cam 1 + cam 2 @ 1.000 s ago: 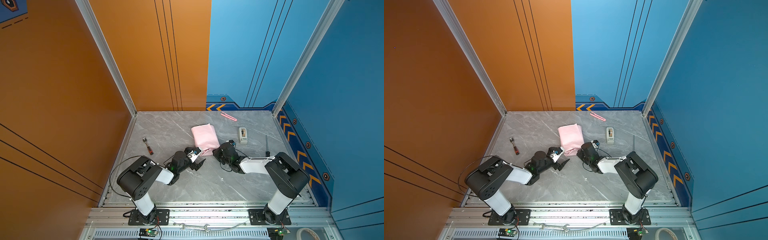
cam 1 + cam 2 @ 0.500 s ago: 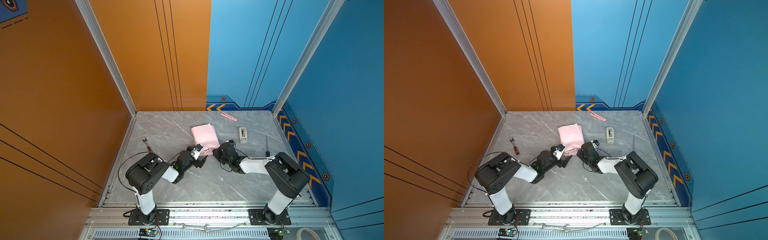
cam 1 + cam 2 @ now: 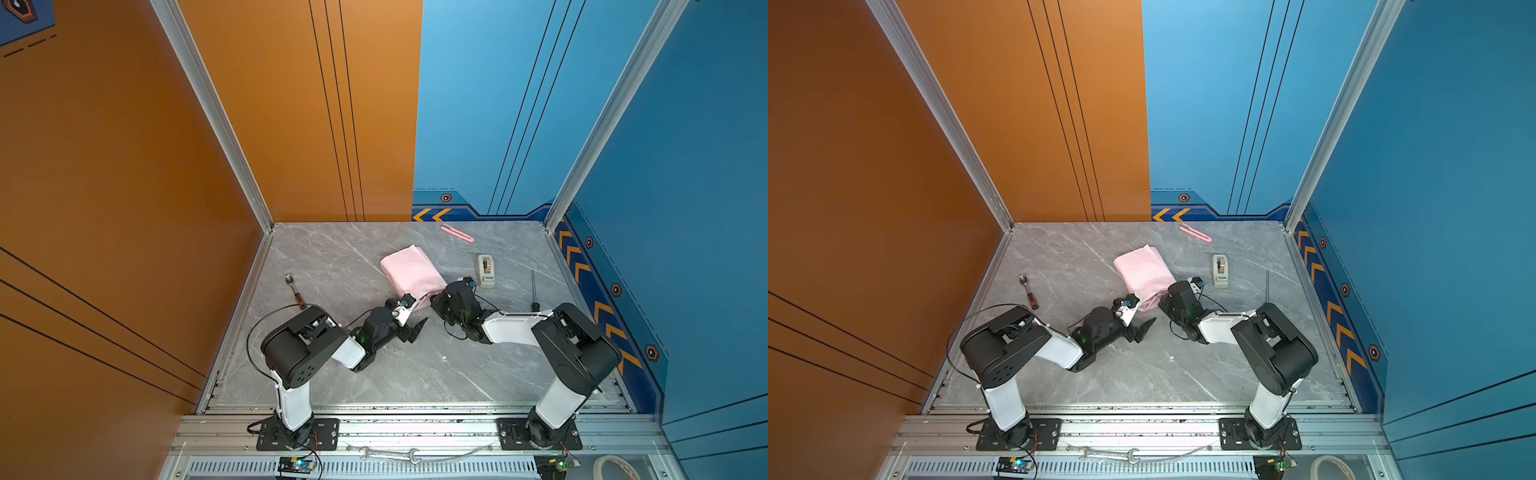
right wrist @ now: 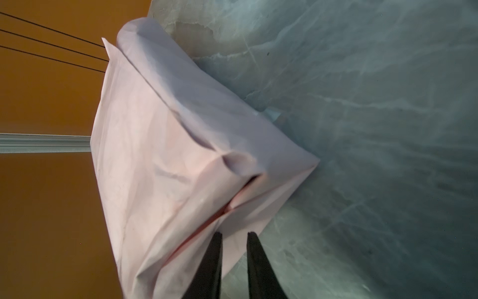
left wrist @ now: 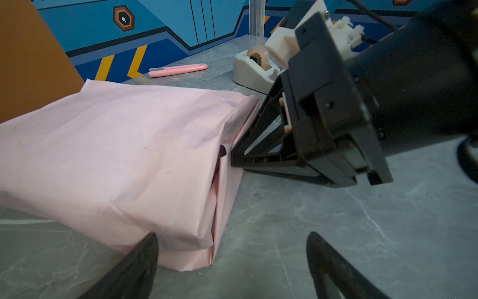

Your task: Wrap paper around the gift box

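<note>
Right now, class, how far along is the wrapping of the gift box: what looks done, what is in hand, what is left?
Done: the paper, pink side out, covers the gift box. In hand: the right gripper sets its tips against the loose end fold; the left gripper hangs open beside that end. Left: flattening that gaping fold and probably taping it; the tape dispenser stands apart and no tape shows.

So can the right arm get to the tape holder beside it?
Probably yes. The tape dispenser sits on the table beside the right hand, nothing between them. But that hand seems to pinch the paper and must let go first.
</note>
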Action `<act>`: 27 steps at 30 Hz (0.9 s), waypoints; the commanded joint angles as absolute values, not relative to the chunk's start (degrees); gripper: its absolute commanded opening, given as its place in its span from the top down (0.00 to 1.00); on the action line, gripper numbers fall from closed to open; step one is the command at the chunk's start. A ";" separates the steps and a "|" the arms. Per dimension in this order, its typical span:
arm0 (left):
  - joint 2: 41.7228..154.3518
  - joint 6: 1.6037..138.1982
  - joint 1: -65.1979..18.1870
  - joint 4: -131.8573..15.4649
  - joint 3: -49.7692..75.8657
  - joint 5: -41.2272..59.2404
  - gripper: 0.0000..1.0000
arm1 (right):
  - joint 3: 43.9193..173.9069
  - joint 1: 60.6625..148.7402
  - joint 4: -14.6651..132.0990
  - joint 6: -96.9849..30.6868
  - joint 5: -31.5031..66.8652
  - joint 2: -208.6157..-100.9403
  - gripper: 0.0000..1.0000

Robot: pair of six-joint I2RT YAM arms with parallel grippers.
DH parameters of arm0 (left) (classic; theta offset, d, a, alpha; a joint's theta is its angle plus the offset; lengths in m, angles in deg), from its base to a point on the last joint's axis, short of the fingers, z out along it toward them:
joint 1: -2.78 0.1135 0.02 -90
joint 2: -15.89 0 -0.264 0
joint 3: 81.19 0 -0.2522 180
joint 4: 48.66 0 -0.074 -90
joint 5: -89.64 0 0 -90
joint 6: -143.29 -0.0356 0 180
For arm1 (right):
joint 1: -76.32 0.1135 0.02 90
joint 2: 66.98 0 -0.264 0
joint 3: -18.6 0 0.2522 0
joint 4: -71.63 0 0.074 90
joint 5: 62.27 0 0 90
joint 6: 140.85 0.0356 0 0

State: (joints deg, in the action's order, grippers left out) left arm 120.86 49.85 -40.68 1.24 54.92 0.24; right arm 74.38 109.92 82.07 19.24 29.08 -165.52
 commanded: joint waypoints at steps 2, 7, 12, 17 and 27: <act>116.90 44.48 -42.36 1.01 54.84 -4.23 0.10 | 73.53 108.53 82.98 17.44 28.44 -164.74 0.79; 116.55 33.82 -44.79 0.96 54.85 -10.29 0.07 | 73.52 108.13 83.18 17.05 27.87 -164.56 0.79; 119.68 31.68 -43.49 2.36 53.11 -12.22 0.06 | 73.32 108.13 83.26 17.08 27.64 -164.58 0.79; 118.68 35.01 -43.16 -6.76 48.64 -14.10 0.06 | 73.36 108.22 83.66 17.02 27.47 -164.84 0.79; 116.10 40.42 -40.95 -29.84 41.67 -13.62 0.06 | 73.30 108.40 84.80 17.56 26.90 -165.50 0.79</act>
State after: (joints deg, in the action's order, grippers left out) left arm 117.91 37.79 -42.14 -20.35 43.62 -13.27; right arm 73.96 108.24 83.52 18.34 27.77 -165.52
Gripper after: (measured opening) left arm 0.939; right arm 0.209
